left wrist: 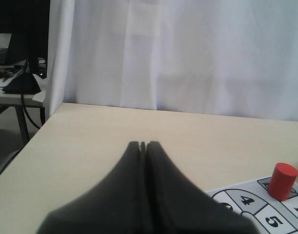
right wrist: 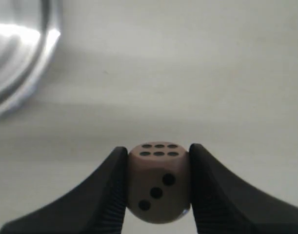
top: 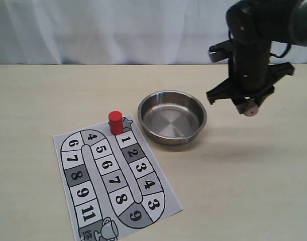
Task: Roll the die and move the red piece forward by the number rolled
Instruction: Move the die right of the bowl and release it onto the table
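A: What's the surface, and what's around it?

B: A pale wood-look table (top: 243, 181) with a white curtain (top: 118, 30) hanging along its far edge. In the left wrist view one side edge of the table shows, with a dark desk (left wrist: 14, 85) and cables beyond it.

A: Where is there free room?

B: Wide bare tabletop lies right of the steel bowl (top: 172, 120) and in front of it. The printed game board (top: 143, 168) lies flat at the near left, skewed to the table's edges (its lower corner runs out of the exterior view).

A: Counts?

B: One bowl, one board, one die (right wrist: 158, 183), one red piece (top: 115, 122), two grippers.

A: Where are the die and the piece?

B: The right gripper (top: 249, 105) pinches the die between its two fingers, in the air above bare table just right of the bowl's rim, with the six and three faces showing. The red piece stands upright on the board's far end by the star, near square 1, close to the bowl but apart from it.

A: And the left gripper (left wrist: 143, 145)?

B: Fingers pressed together, holding nothing, above bare table.
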Action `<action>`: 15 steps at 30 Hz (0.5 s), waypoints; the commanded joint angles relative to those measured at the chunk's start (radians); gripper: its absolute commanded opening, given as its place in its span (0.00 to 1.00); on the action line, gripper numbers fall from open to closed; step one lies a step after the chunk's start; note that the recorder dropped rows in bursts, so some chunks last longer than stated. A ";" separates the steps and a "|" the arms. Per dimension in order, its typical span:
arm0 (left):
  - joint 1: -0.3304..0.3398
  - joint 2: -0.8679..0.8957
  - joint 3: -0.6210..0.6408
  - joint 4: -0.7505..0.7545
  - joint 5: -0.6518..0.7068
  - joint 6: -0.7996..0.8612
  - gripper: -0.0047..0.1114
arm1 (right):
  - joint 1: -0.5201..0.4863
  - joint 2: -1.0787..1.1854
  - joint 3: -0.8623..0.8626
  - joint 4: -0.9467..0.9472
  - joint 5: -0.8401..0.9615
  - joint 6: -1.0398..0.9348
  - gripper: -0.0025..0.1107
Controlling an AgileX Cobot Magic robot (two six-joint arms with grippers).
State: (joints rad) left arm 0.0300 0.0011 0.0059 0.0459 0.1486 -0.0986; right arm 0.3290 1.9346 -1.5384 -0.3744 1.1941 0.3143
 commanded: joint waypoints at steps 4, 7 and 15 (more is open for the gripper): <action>-0.006 -0.001 -0.006 -0.002 -0.005 -0.002 0.04 | -0.191 -0.154 0.211 0.018 -0.081 -0.070 0.06; -0.006 -0.001 -0.006 -0.002 -0.007 -0.002 0.04 | -0.259 -0.195 0.275 0.018 -0.140 -0.121 0.06; -0.006 -0.001 -0.006 -0.002 -0.007 -0.002 0.04 | -0.391 -0.216 0.412 -0.111 -0.334 -0.137 0.06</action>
State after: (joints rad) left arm 0.0300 0.0011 0.0059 0.0459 0.1486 -0.0986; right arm -0.0245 1.7260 -1.1688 -0.4239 0.9408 0.1920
